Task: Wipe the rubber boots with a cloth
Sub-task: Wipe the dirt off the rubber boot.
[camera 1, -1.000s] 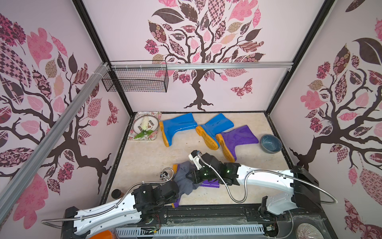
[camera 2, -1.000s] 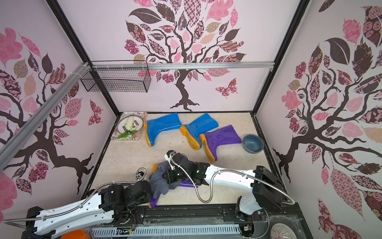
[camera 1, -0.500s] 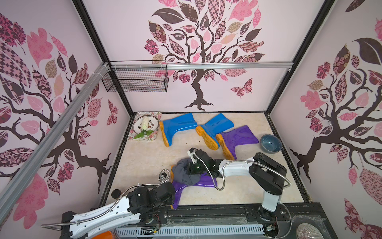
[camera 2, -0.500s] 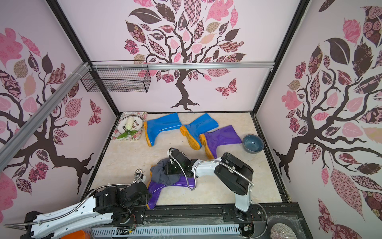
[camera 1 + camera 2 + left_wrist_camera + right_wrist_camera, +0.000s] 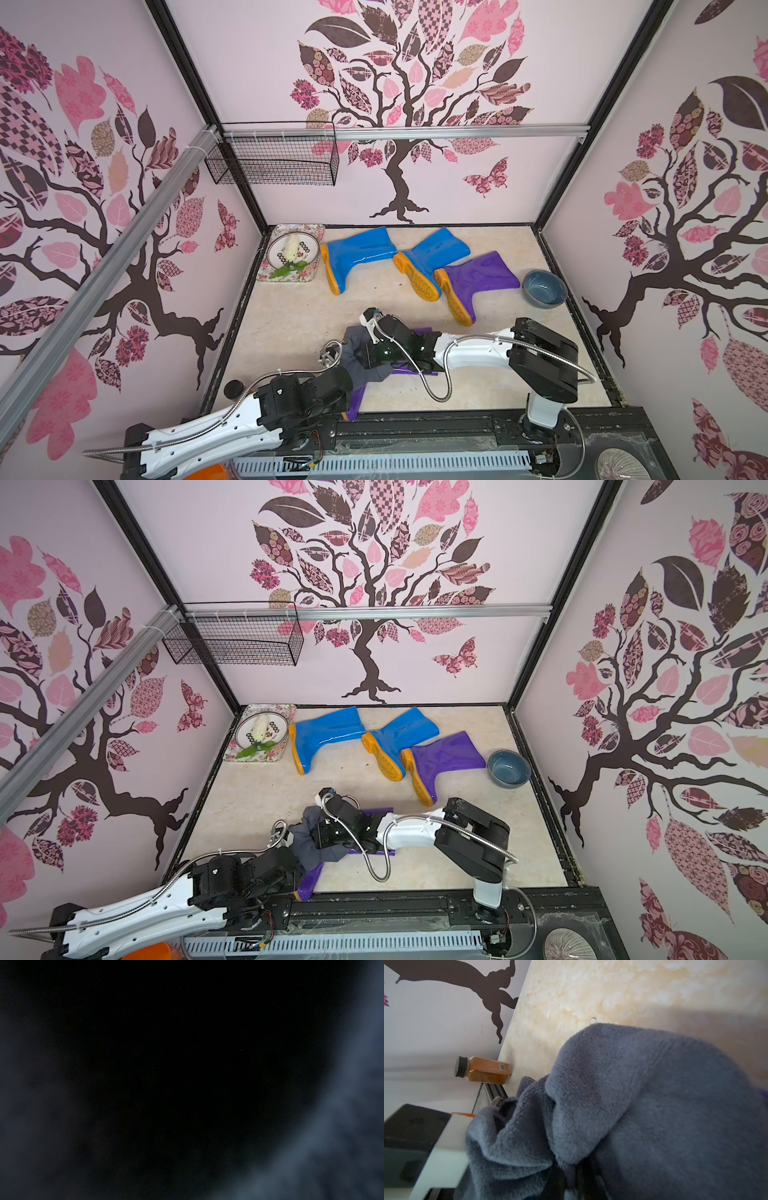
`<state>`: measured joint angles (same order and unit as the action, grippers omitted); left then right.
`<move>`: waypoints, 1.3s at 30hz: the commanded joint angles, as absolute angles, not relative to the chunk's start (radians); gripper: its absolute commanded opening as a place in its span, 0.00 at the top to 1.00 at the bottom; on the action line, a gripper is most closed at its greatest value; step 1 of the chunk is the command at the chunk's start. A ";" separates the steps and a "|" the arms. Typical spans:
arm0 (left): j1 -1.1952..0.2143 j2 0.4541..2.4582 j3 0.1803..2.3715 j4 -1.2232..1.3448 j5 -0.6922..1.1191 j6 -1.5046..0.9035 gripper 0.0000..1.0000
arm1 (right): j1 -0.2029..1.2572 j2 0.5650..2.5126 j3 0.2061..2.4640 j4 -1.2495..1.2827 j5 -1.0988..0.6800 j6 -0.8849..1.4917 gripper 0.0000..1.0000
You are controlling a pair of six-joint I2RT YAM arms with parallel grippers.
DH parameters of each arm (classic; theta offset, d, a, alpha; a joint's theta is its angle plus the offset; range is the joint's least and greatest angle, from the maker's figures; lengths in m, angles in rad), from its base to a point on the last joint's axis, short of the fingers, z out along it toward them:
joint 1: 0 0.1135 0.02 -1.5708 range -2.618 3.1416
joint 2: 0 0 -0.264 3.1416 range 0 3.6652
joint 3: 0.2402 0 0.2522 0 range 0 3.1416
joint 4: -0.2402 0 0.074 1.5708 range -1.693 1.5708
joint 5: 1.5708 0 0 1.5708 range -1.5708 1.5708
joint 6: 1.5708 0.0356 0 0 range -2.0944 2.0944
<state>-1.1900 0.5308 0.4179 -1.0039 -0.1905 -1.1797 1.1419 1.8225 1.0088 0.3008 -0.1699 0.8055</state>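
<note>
Two blue rubber boots [image 5: 357,257] [image 5: 436,253] and a purple one [image 5: 478,278] lie on their sides at the back in both top views. Another purple boot [image 5: 356,401] lies near the front, mostly under the arms. The grey-blue cloth [image 5: 363,372] [image 5: 309,841] is bunched over it. My right gripper [image 5: 571,1176] is shut on the cloth [image 5: 633,1095], which fills much of the right wrist view. The left arm [image 5: 303,395] reaches in under the cloth, so its gripper is hidden. The left wrist view is dark, with only blurred cloth [image 5: 353,1126] against the lens.
A floral tray [image 5: 307,274] with a plate stands at the back left, a grey-blue bowl [image 5: 544,289] at the right wall. A wire basket [image 5: 274,158] hangs on the back wall. An amber bottle [image 5: 483,1070] stands at the front left corner.
My right gripper has rubbed the cloth along the near purple boot, away from the front and back a little, and the right arm's elbow has folded up. The left arm has barely shifted.
</note>
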 commanded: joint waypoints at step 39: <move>-1.196 0.495 0.383 -0.965 -0.211 -1.157 1.00 | 1.104 1.854 1.263 0.017 -0.200 0.671 1.00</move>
<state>-1.1912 0.4969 0.4019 -0.9821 -0.1898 -1.1770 0.9882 1.9369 1.2495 0.0402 -0.1806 0.6922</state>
